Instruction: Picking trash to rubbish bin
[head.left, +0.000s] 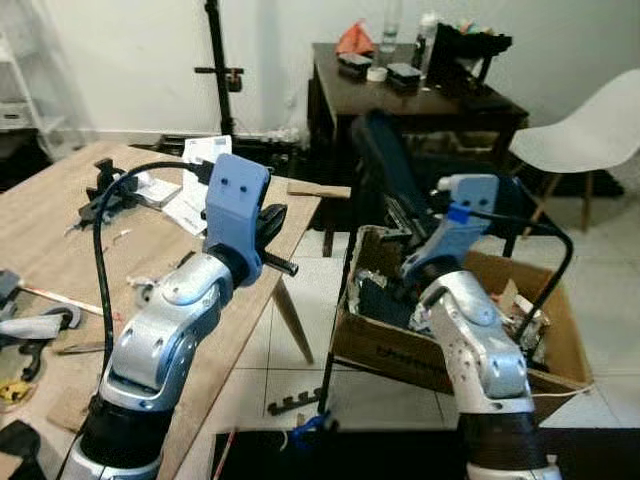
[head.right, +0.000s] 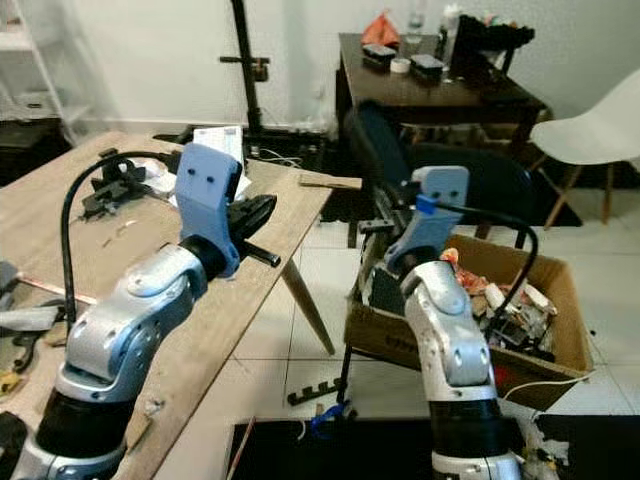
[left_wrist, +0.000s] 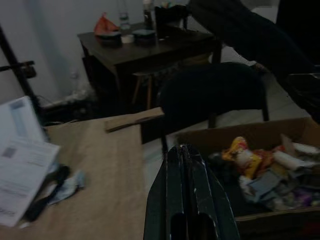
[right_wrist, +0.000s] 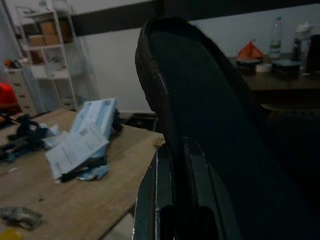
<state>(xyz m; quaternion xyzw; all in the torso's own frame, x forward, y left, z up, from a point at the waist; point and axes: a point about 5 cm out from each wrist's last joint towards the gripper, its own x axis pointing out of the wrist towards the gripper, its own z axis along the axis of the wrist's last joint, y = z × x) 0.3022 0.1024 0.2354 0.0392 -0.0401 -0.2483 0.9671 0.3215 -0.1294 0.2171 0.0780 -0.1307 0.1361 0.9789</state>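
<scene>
Cardboard box (head.right: 560, 290) of trash, no legible writing

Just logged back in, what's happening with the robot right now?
Only the right arm holds anything, a long black sole-shaped item. The left gripper, fingers shut, is raised over the edge of the light wooden table, where white papers lie. The right gripper, closed on the item, is up by the black office chair. The brown cardboard box on the chair already contains assorted trash.
</scene>
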